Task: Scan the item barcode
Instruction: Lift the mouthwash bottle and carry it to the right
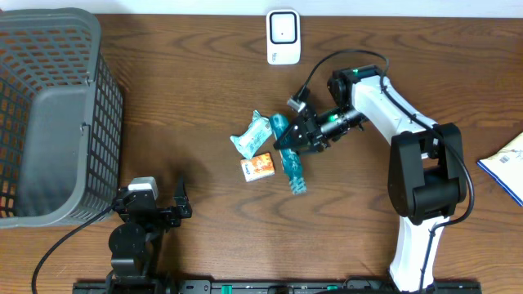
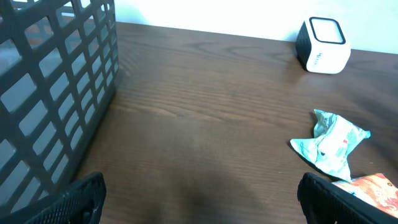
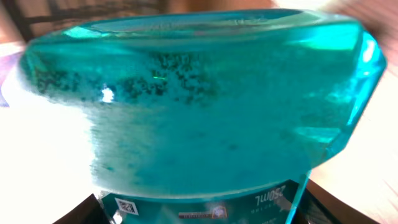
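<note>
- Teal bottle (image 1: 288, 155): at desk (image 1: 204, 90) centre, just beside orange packet (image 1: 258, 166); long axis running from tool toward near edge.
- Right tool (image 1: 294, 139): clamped across bottle's upper end.
- Left tool (image 1: 153, 204): jaws wide, empty, well apart.
- Scanner (image 1: 283, 37): at far edge, beyond bottle; nearer right arm.

1. Your overhead camera looks straight down from well above the table (image 1: 204, 82), so you see the basket (image 1: 106, 114) at the left and the white scanner (image 1: 283, 37) at the far edge
2. Your left wrist camera sits low over the wood, facing the far edge; it shares the basket wall, pale packet (image 2: 329, 144) and scanner with overhead
3. Your right wrist camera sits right against the teal bottle (image 3: 199, 106), which fills its frame
</note>
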